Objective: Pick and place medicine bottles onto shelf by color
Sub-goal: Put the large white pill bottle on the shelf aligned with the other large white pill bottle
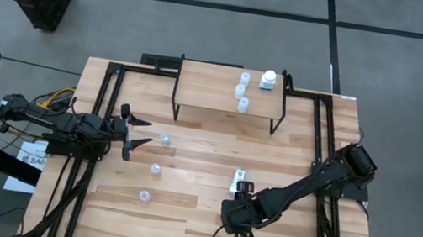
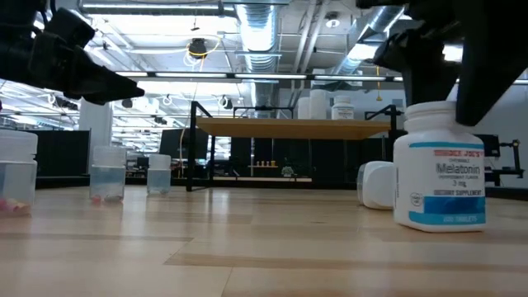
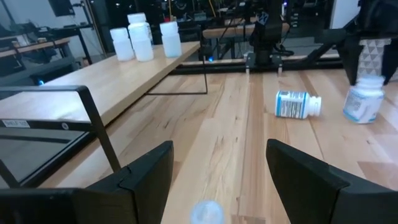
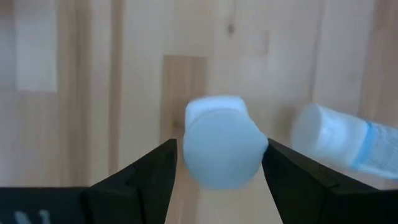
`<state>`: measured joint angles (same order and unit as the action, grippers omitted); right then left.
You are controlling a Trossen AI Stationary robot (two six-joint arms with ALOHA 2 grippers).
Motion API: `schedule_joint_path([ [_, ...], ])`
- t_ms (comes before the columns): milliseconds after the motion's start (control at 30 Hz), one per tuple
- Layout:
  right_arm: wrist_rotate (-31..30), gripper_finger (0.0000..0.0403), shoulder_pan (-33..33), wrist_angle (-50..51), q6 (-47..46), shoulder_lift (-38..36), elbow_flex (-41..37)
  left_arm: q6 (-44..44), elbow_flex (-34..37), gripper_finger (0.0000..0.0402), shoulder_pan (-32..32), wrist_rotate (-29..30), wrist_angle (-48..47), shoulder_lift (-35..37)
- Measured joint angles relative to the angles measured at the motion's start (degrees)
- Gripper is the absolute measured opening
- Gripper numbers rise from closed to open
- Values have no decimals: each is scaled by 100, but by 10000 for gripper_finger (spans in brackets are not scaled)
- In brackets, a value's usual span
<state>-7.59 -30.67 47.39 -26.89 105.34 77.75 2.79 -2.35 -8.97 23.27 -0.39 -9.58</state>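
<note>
Your right gripper (image 4: 217,165) is straddling an upright white bottle (image 4: 222,149) at about 5 o'clock on the table (image 1: 178,224), fingers apart on either side of its cap; whether they touch it you cannot tell. A second white bottle (image 1: 238,176) lies on its side just beside it toward 12 o'clock. Your left gripper (image 1: 139,134) waits at 9 o'clock with fingers spread, three pale-blue bottles (image 1: 165,140) standing near it. On the shelf (image 1: 207,92) at 12 o'clock stand three pale-blue bottles (image 1: 242,91) and one white one (image 1: 269,80).
</note>
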Motion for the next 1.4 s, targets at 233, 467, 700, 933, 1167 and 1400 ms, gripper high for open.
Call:
schedule_joint_path([
  [233, 34, 256, 51, -25, 39, 109, -10, 0, 0, 245, 0, 2, 3, -17],
  [467, 34, 253, 119, -94, 39, 94, -4, 0, 0, 245, 0, 0, -17, -17],
  [700, 32, 205, 190, -383, 8, 94, -4, 0, 0, 245, 1, 0, -17, -17],
  [933, 32, 165, 237, -435, -4, 91, -4, 0, 0, 245, 1, 0, -19, -17],
  [1167, 23, 170, 449, 177, 48, -298, 296, 0, 0, 245, 1, 1, -19, -17],
  [1400, -106, 171, 979, 1368, 524, -1046, 689, 0, 0, 245, 1, 0, -19, -17],
])
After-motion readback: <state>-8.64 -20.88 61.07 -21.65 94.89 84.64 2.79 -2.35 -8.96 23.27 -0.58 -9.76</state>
